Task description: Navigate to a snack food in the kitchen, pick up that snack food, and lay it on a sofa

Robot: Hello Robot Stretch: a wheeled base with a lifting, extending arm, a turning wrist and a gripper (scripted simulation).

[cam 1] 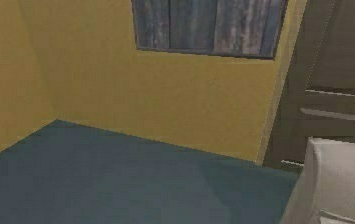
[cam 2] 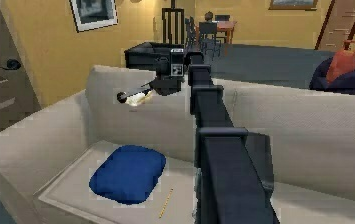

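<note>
Jaws: state can't be told from these views.

- Sofa [cam 2: 285,120], pale grey, spans the arm side view. Its corner also shows at the forward view's lower right.
- Yellow wall [cam 1: 135,80] and curtained window [cam 1: 210,25] lie ahead in the forward view.
- Arm [cam 2: 220,140] reaches out across the sofa seat toward the backrest.
- Blue cushion [cam 2: 130,172] lies on the seat, to the left of the arm.
- Gripper [cam 2: 130,97] sits level with the top of the backrest.
- Small pale thing [cam 2: 138,98] hangs at the finger end, clear of the seat. It looks held and is probably the snack food, but it is too small to be sure.
- Thin yellow stick [cam 2: 165,200] lies on the seat beside the cushion.

Progress, as a judgement: the fetch and carry look done and the robot is at the sofa. Lowering the thing and laying it on bare seat is what's left.
</note>
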